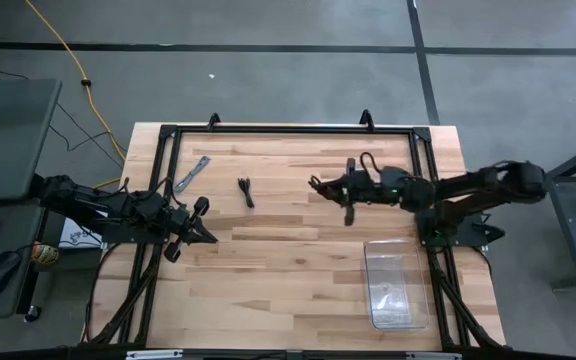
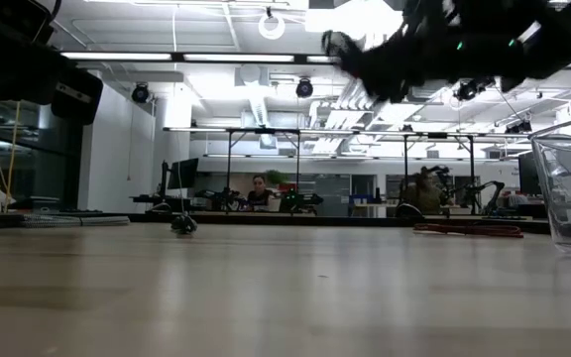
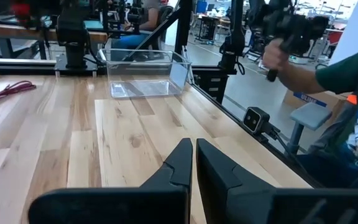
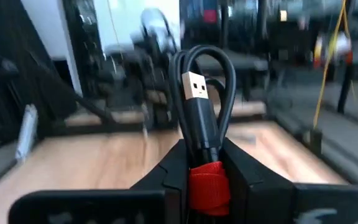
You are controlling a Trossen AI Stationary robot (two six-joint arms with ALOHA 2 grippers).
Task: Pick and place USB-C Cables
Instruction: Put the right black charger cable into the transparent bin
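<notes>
My right gripper [image 1: 320, 184] is over the table's far middle, shut on the black-and-red cable [image 4: 202, 93], a black bundle with a red strap and a silver plug. It is high above the table in the low view [image 2: 365, 55]. My left gripper [image 1: 208, 236] is shut and empty, well above the table's left side. The silver-grey cable [image 1: 192, 176] and the black cable [image 1: 247, 191] lie flat on the table at the far left. The pinkish-red cable [image 3: 5, 93] lies flat on the wood, and it also shows in the low view [image 2: 467, 230]. My right gripper pinches the black-and-red bundle between its two fingers at the red strap [image 4: 208, 182]. The looped end and the plug [image 4: 194, 84] stick out past the fingertips. The fingers lie about level and point toward the table's left. The bundle is lifted clear of the table.
A clear plastic bin [image 1: 398, 285] stands at the table's near right and shows in the left wrist view [image 3: 145, 71]. A black frame [image 1: 288, 130] runs along the table's edges. A person's hand [image 3: 284, 59] and green sleeve show beyond the table. A yellow cord [image 1: 73, 60] lies on the floor.
</notes>
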